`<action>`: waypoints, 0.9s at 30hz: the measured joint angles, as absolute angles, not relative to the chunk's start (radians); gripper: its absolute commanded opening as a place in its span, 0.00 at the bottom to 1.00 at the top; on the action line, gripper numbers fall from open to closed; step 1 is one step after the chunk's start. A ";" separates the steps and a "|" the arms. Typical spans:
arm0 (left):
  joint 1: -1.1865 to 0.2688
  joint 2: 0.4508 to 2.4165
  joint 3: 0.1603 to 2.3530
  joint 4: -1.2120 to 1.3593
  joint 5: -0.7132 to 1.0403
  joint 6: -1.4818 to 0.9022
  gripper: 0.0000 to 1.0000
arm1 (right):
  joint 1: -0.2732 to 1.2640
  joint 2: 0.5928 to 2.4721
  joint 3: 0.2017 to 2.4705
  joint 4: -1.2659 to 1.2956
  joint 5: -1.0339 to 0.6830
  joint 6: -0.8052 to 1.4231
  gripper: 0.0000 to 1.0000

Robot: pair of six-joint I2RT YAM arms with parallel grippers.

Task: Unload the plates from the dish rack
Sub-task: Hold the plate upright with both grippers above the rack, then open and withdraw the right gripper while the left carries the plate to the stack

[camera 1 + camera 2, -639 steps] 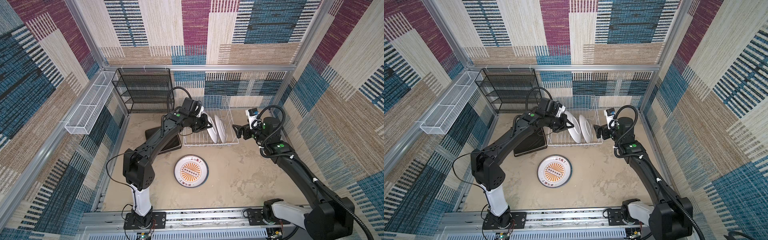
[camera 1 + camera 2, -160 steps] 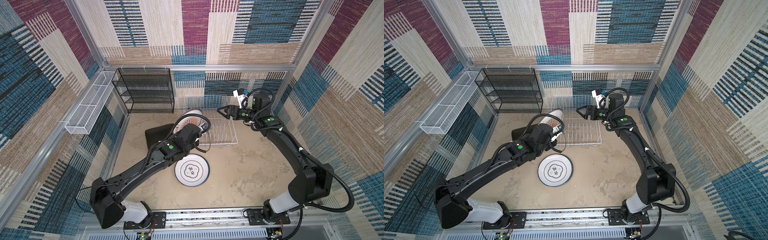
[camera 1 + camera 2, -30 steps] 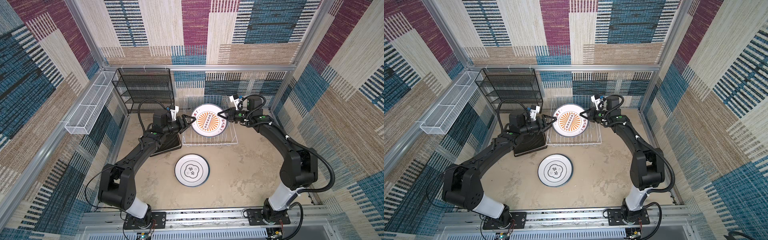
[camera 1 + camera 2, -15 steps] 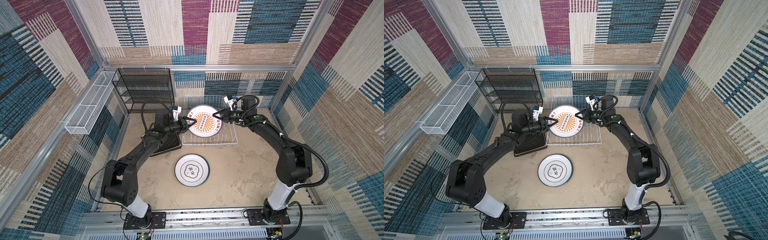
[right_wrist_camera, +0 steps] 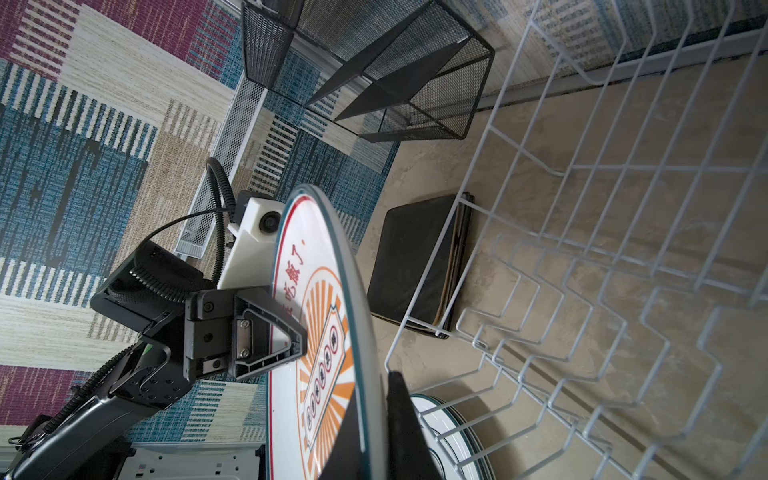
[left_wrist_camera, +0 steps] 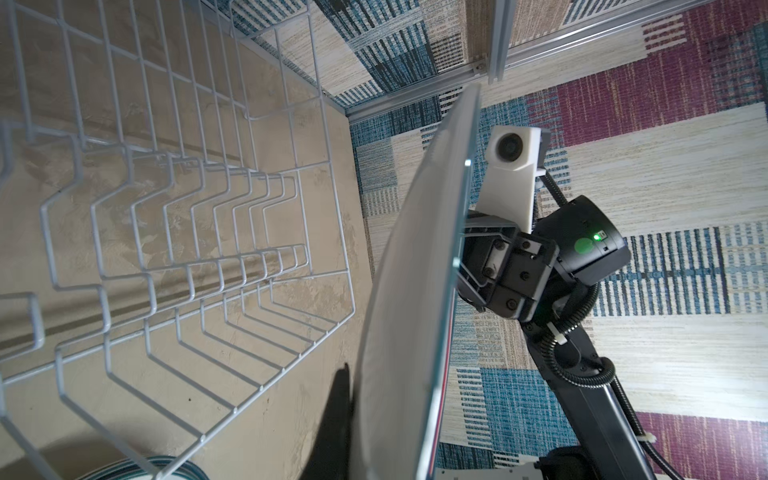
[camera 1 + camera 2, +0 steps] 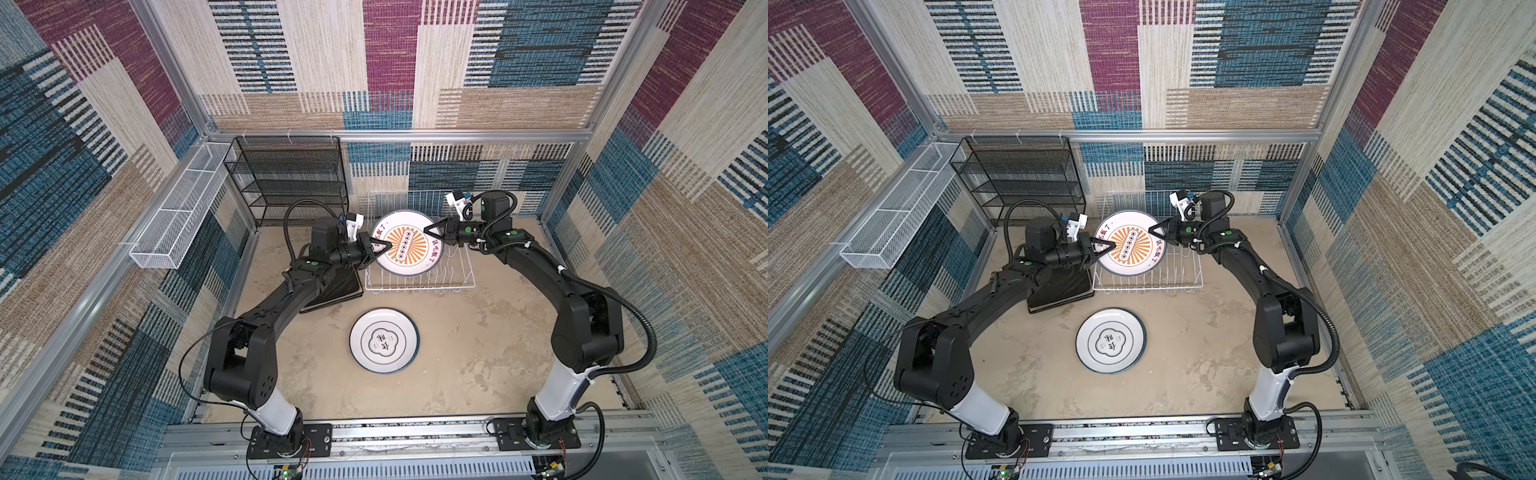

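— Where is the sunburst plate (image 7: 405, 245)?
— It is tilted above the dish rack (image 7: 415, 286), between both pincers.
— Their grip?
— The left gripper (image 7: 386, 247) is clamped on its left rim and the right gripper (image 7: 430, 230) on its right.

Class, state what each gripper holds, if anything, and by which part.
Both grip the round white orange-sunburst plate by its rim: left gripper one side, right gripper opposite.

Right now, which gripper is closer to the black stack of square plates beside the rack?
Left. The left gripper holds the rim of the sunburst plate on the side facing the square plates; the right gripper holds the opposite rim, farther away.
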State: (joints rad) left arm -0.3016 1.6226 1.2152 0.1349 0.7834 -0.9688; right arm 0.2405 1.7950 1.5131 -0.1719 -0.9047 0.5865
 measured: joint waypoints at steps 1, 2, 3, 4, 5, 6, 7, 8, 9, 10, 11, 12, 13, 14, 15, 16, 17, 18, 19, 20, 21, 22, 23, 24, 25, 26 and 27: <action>-0.301 1.623 1.220 0.128 0.786 -0.969 0.00 | 0.240 1.795 1.512 -0.172 -0.907 0.590 0.15; -0.301 1.623 1.222 0.123 0.789 -0.969 0.00 | 0.240 1.794 1.511 -0.173 -0.908 0.591 0.19; -0.301 1.623 1.223 0.122 0.791 -0.966 0.00 | 0.240 1.792 1.510 -0.172 -0.904 0.593 0.25; -0.301 1.621 1.224 0.115 0.792 -0.966 0.00 | 0.240 1.787 1.507 -0.171 -0.903 0.593 0.30; -0.301 1.620 1.223 0.104 0.792 -0.965 0.00 | 0.240 1.782 1.505 -0.171 -0.896 0.588 0.34; -0.302 1.615 1.223 0.091 0.792 -0.965 0.00 | 0.241 1.774 1.503 -0.171 -0.887 0.587 0.38; -0.301 1.607 1.223 0.081 0.791 -0.962 0.00 | 0.241 1.765 1.499 -0.169 -0.876 0.578 0.41; -0.301 1.597 1.223 0.071 0.791 -0.957 0.00 | 0.241 1.755 1.495 -0.170 -0.863 0.570 0.44; -0.301 1.586 1.223 0.062 0.791 -0.950 0.00 | 0.241 1.742 1.491 -0.169 -0.848 0.561 0.47; -0.301 1.574 1.225 0.052 0.791 -0.940 0.00 | 0.241 1.728 1.487 -0.167 -0.832 0.546 0.52; -0.301 1.565 1.227 0.039 0.790 -0.933 0.00 | 0.241 1.715 1.480 -0.162 -0.818 0.533 0.57; -0.301 1.555 1.228 0.028 0.788 -0.922 0.00 | 0.241 1.699 1.470 -0.156 -0.799 0.516 0.62; -0.300 1.546 1.228 0.015 0.787 -0.916 0.00 | 0.241 1.682 1.458 -0.152 -0.782 0.497 0.66; -0.297 1.534 1.228 -0.003 0.785 -0.909 0.00 | 0.241 1.660 1.440 -0.148 -0.759 0.474 0.70; -0.296 1.522 1.228 -0.023 0.783 -0.899 0.00 | 0.241 1.636 1.423 -0.147 -0.738 0.448 0.75; -0.295 1.512 1.228 -0.038 0.781 -0.888 0.00 | 0.241 1.614 1.407 -0.142 -0.715 0.426 0.78; -0.294 1.498 1.228 -0.059 0.773 -0.877 0.00 | 0.241 1.588 1.388 -0.136 -0.690 0.396 0.80; -0.292 1.486 1.228 -0.080 0.765 -0.865 0.00 | 0.241 1.562 1.370 -0.130 -0.665 0.364 0.83; -0.292 1.475 1.227 -0.098 0.761 -0.857 0.00 | 0.241 1.539 1.355 -0.125 -0.644 0.337 0.85; -0.292 1.460 1.225 -0.122 0.757 -0.846 0.00 | 0.241 1.514 1.340 -0.120 -0.619 0.303 0.91; -0.292 1.444 1.220 -0.145 0.751 -0.836 0.00 | 0.241 1.488 1.322 -0.113 -0.596 0.269 1.00; -0.290 1.430 1.213 -0.163 0.743 -0.830 0.00 | 0.241 1.467 1.306 -0.109 -0.580 0.239 1.00; -0.290 1.415 1.205 -0.184 0.736 -0.821 0.00 | 0.241 1.444 1.289 -0.103 -0.561 0.200 1.00; -0.290 1.399 1.196 -0.207 0.731 -0.810 0.00 | 0.241 1.424 1.273 -0.101 -0.544 0.169 1.00; -0.290 1.388 1.188 -0.228 0.725 -0.799 0.00 | 0.241 1.407 1.259 -0.097 -0.531 0.145 1.00; -0.290 1.374 1.182 -0.255 0.716 -0.785 0.00 | 0.241 1.391 1.245 -0.096 -0.519 0.114 1.00; -0.290 1.361 1.175 -0.280 0.709 -0.775 0.00 | 0.241 1.376 1.232 -0.095 -0.506 0.086 1.00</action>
State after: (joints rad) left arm -0.2901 1.3605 1.1751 -0.2798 0.7086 -0.7746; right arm 0.2409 1.3758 1.2320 -0.0948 -0.5060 0.0860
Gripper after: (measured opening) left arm 0.117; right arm 0.991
